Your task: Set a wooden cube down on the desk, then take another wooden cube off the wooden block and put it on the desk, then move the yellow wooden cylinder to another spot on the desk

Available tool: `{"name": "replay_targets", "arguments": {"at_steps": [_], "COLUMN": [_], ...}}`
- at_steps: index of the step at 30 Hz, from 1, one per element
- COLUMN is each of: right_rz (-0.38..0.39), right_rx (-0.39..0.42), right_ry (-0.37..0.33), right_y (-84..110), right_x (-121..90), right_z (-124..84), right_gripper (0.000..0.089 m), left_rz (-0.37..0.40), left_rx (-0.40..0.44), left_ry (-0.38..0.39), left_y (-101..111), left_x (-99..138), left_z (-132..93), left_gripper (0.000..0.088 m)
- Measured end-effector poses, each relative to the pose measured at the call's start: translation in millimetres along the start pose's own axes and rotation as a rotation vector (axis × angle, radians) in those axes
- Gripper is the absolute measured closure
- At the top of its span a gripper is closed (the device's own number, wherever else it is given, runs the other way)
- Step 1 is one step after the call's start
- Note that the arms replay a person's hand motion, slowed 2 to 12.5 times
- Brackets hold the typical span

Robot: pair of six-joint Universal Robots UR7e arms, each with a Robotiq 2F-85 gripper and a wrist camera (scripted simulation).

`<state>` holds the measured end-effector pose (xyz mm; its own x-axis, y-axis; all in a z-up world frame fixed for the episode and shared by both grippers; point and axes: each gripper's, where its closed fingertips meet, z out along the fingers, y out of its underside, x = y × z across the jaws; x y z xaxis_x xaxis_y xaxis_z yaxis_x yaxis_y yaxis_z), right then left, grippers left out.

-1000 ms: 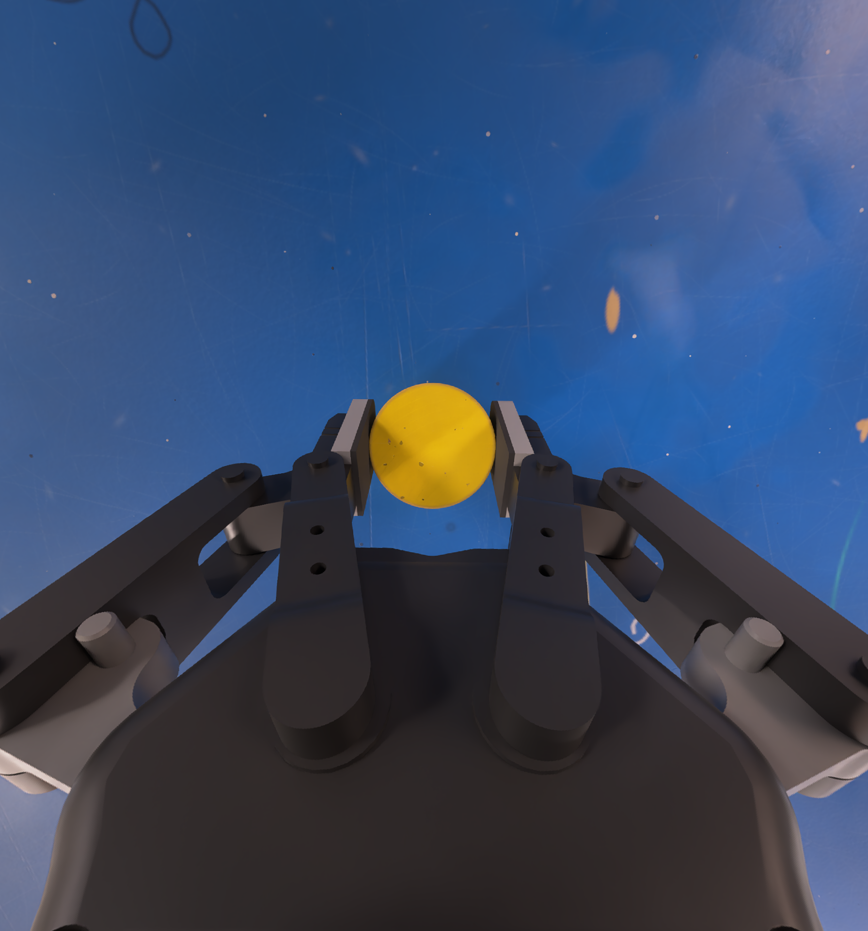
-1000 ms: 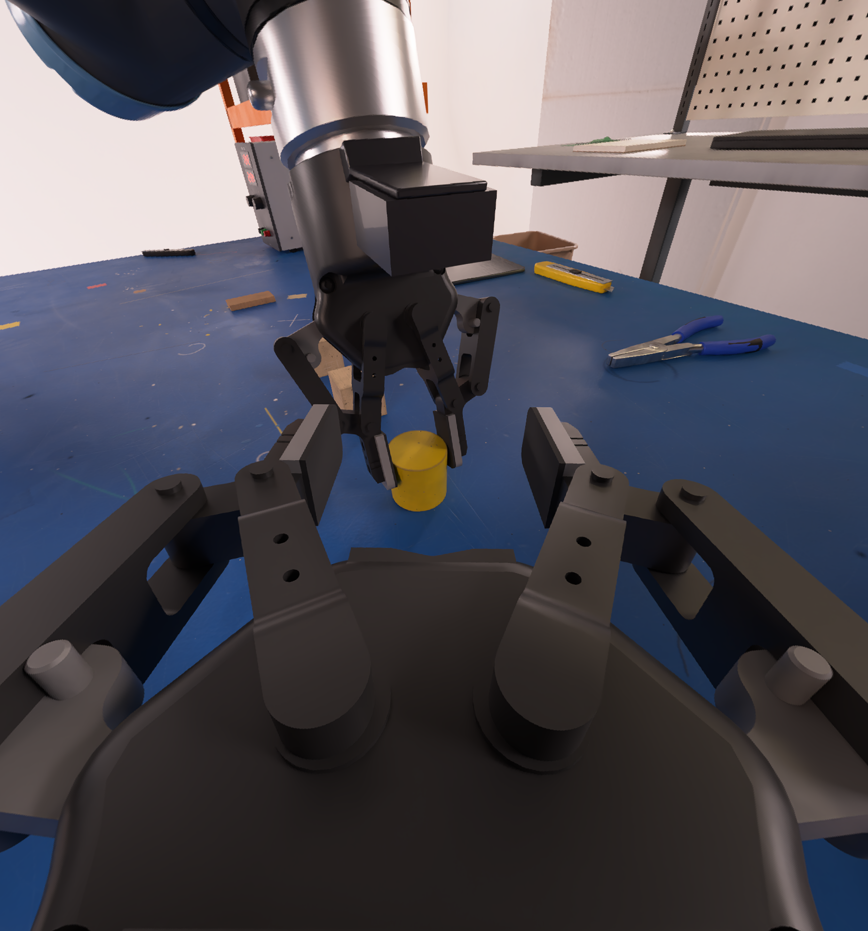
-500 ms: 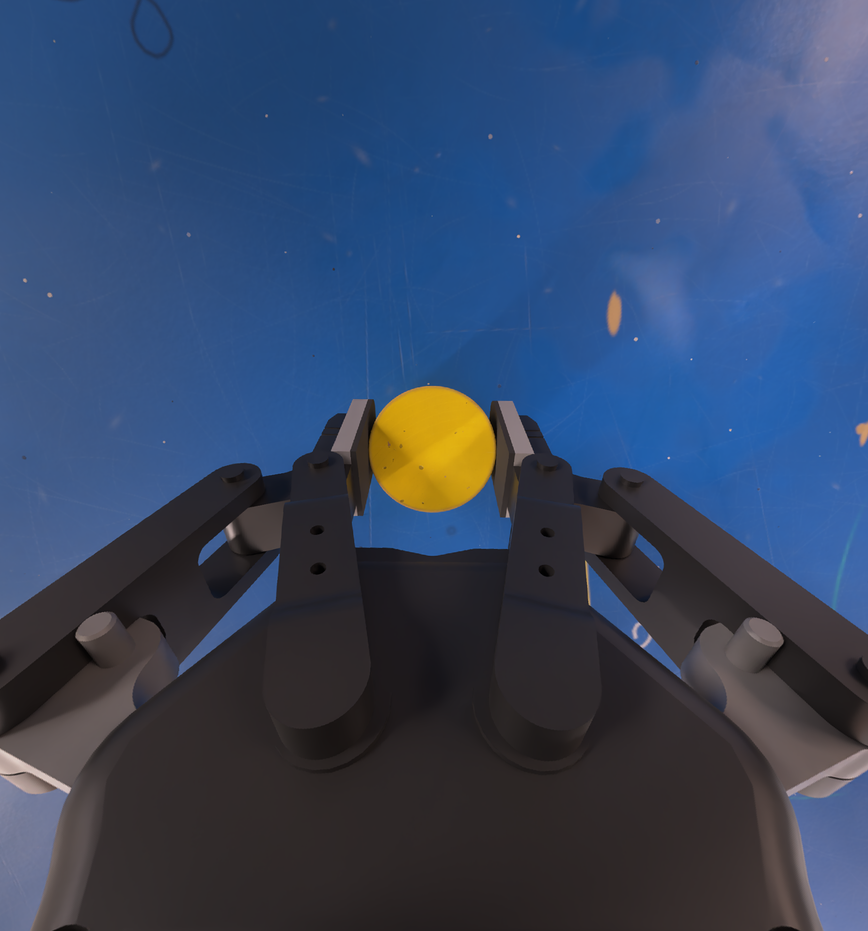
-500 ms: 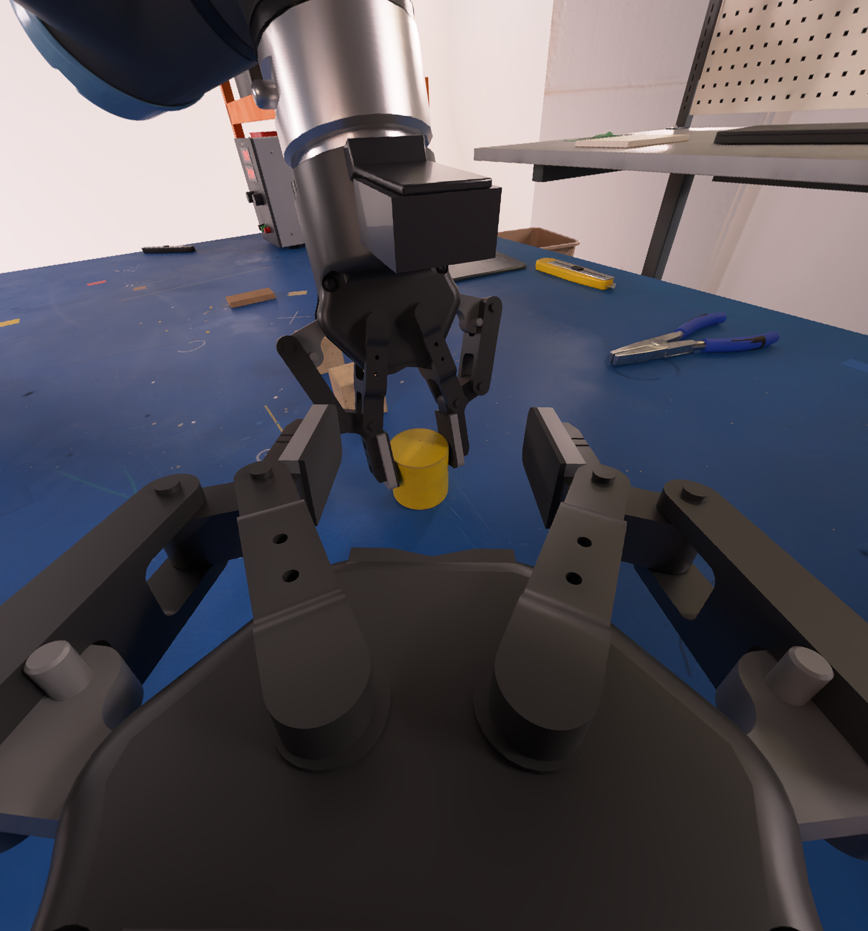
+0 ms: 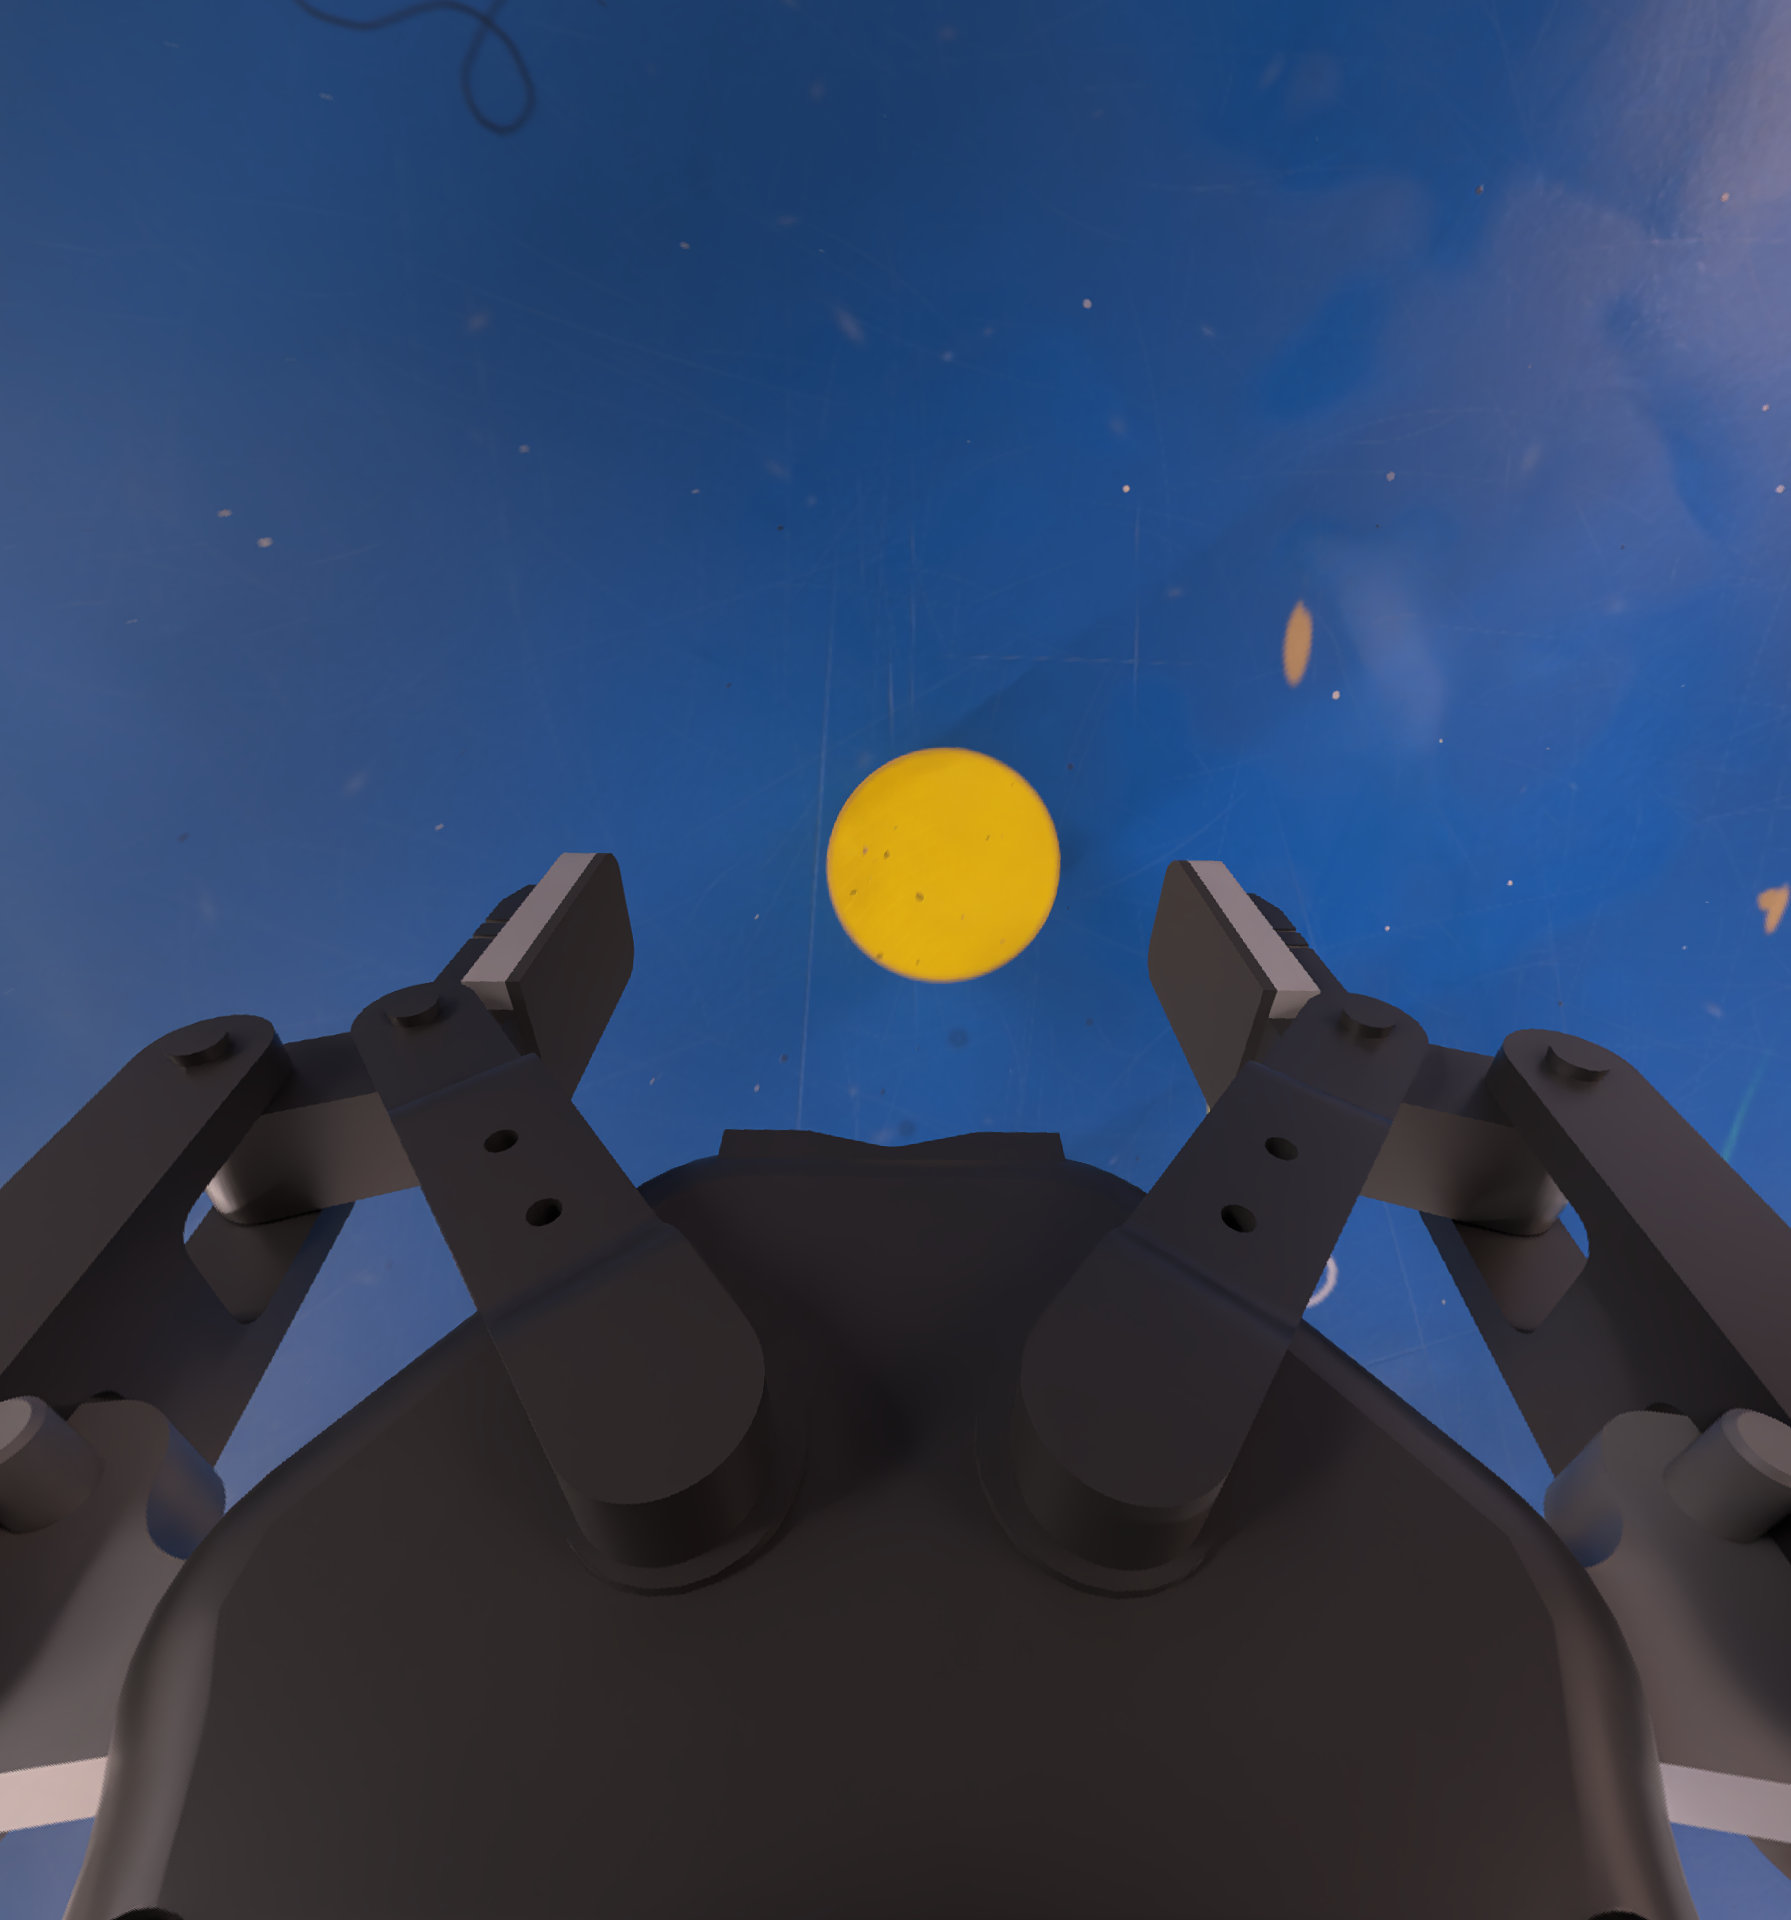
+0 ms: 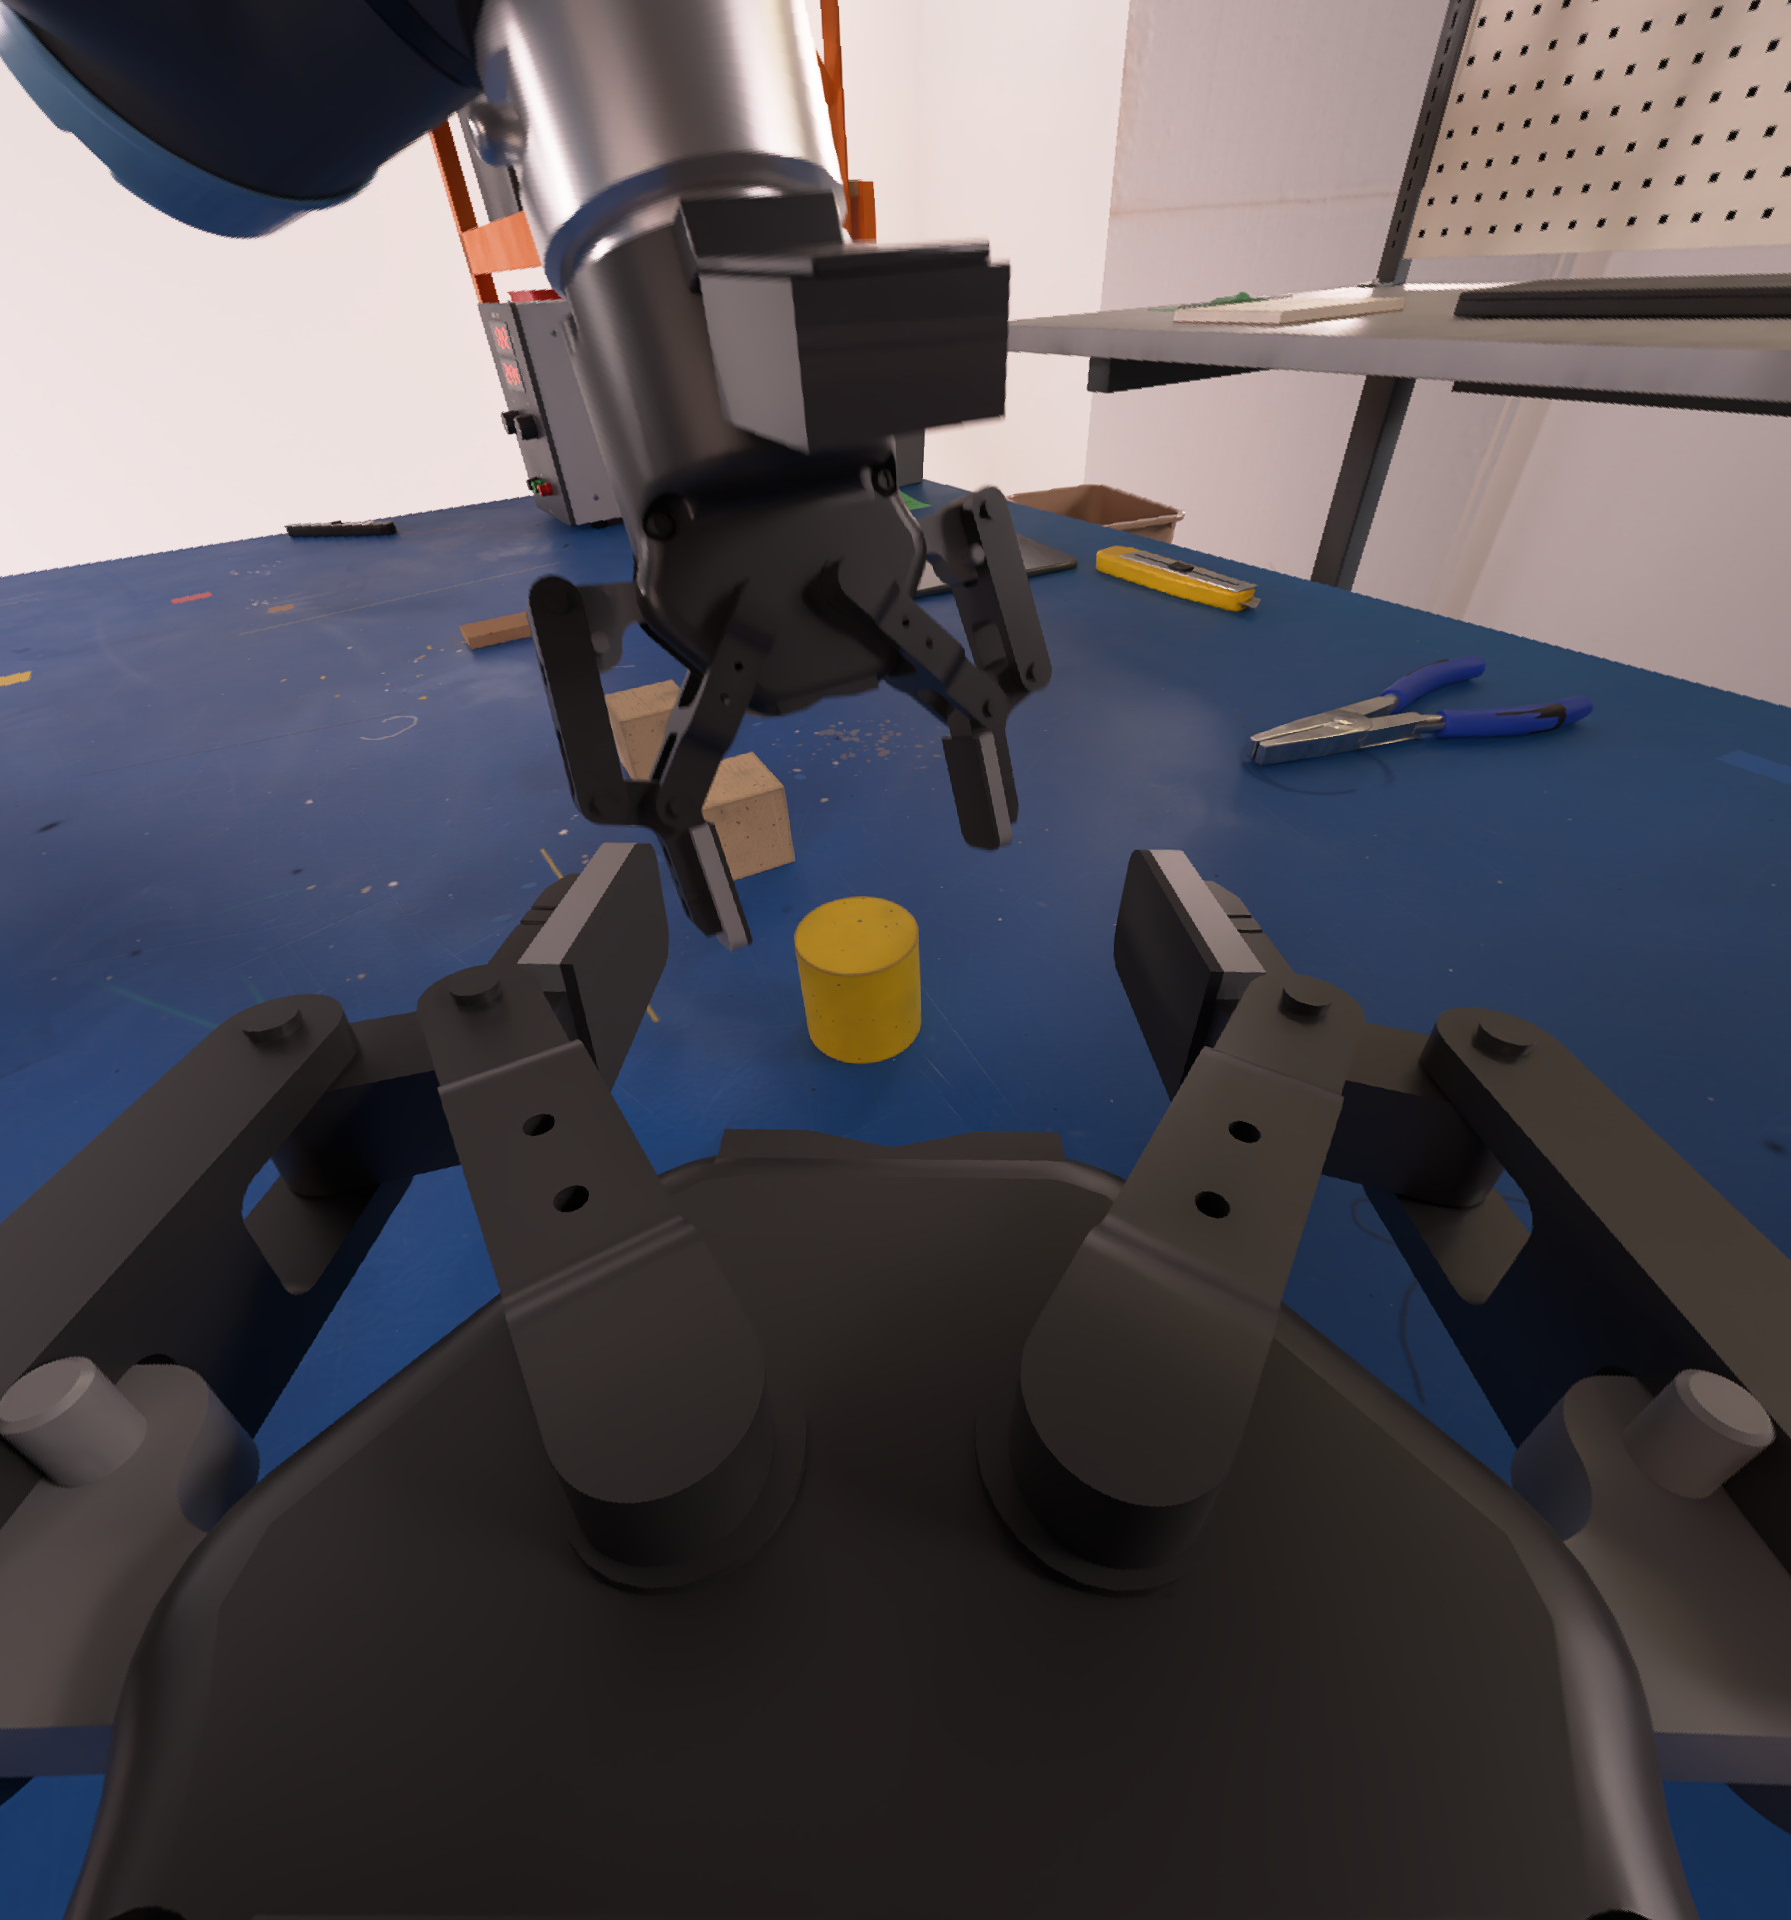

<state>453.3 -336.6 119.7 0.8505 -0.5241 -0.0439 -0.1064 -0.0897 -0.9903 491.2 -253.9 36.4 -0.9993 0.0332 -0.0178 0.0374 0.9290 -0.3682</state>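
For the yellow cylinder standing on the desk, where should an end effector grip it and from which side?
Grip the yellow cylinder across its curved side wall, coming straight down from above. It stands upright on the desk with its flat round top up and free space all around, so fingers fit on opposite sides.

You see the left gripper (image 6: 849, 878) in matte charcoal with paler grey pad edges, under a black box, a brushed-silver wrist and blue joint; the right gripper (image 6: 891, 914) shows paired screw holes.
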Motion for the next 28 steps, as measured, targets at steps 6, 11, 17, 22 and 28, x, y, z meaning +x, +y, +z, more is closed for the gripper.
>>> {"name": "replay_targets", "arguments": {"at_steps": [6,11,17,22,28], "right_rz": [-0.006,-0.007,-0.011,-0.013,-0.012], "right_rx": [0.010,0.021,0.024,0.021,0.015], "right_ry": [0.006,0.004,0.005,0.000,-0.014], "right_y": [-2.3,-4.6,-5.4,-5.1,-4.2], "right_x": [0,-1,-2,-3,-7], "right_z": [-1,-2,-2,-1,0], "right_gripper": [0.0124,0.0123,0.0125,0.0131,0.0132], "left_rz": [-0.042,-0.099,-0.173,-0.233,-0.329], "left_rx": [0.059,0.136,0.214,0.221,0.200], "left_ry": [-0.076,-0.147,-0.247,-0.332,-0.416], "left_y": [3,12,38,78,138], "left_x": [-6,-9,-7,-1,11], "left_z": [-41,-87,-143,-181,-216], "left_gripper": [0.0028,0.0028,0.0028,0.0028,0.0028]}}
